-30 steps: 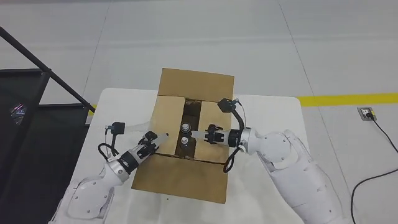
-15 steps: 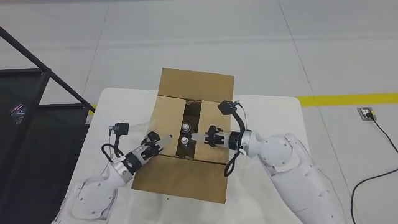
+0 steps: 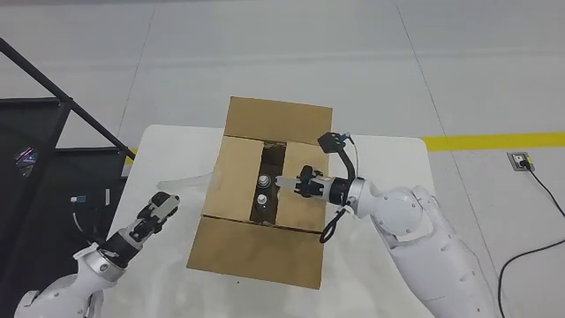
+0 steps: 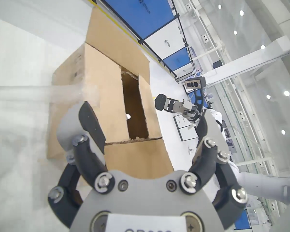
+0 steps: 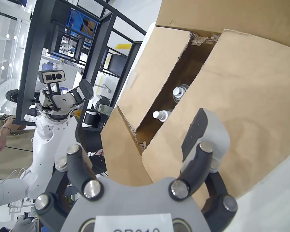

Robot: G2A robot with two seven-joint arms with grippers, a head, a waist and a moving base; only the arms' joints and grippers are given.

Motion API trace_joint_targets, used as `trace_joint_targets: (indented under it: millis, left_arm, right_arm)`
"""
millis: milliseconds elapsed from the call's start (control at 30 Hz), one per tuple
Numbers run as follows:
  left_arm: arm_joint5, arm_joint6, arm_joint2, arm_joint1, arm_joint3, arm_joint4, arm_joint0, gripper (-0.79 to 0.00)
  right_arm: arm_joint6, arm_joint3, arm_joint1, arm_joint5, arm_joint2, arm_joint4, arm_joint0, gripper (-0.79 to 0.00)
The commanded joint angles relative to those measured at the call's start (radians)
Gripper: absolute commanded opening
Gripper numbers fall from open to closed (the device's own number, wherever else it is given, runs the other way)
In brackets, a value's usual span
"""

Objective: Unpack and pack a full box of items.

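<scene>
Your left claw (image 3: pixel 162 201) stands open above the table (image 3: pixel 172 155), apart from the box (image 3: pixel 237 172), and your right claw (image 3: pixel 288 179), also open, hovers over a flap (image 3: pixel 298 214) near two bottles (image 3: pixel 262 182).

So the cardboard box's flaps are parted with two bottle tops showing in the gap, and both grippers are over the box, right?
No. In the top view only the right gripper is over the cardboard box; the left gripper is beside it, above the table. The parted flaps and two bottle tops are correct.
</scene>
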Motion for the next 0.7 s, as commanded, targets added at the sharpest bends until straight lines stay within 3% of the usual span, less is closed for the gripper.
trace_joint_targets:
  millis: [0,167,367,467,667]
  left_arm:
    - [-0.043,-0.079,-0.028,0.007,0.029,-0.014,0.032,0.0]
    - [-0.059,-0.357,-0.043,0.031,0.114,-0.119,0.026,0.0]
    - [-0.064,-0.582,0.025,0.05,0.211,-0.203,-0.044,0.0]
    - [-0.102,-0.605,0.063,0.057,0.212,-0.144,-0.058,0.0]
    - [-0.121,-0.586,0.129,0.078,0.176,-0.143,-0.051,0.0]
  right_arm:
    - [-0.043,-0.017,0.0,0.041,-0.001,-0.019,-0.018,0.0]
    - [-0.176,0.014,-0.006,0.057,0.042,0.078,-0.026,0.0]
    - [-0.433,0.096,-0.023,0.144,0.076,0.13,-0.008,0.0]
    - [-0.583,0.142,-0.035,0.185,0.068,0.125,0.005,0.0]
    - [-0.743,0.249,-0.062,0.208,0.026,0.129,0.055,0.0]
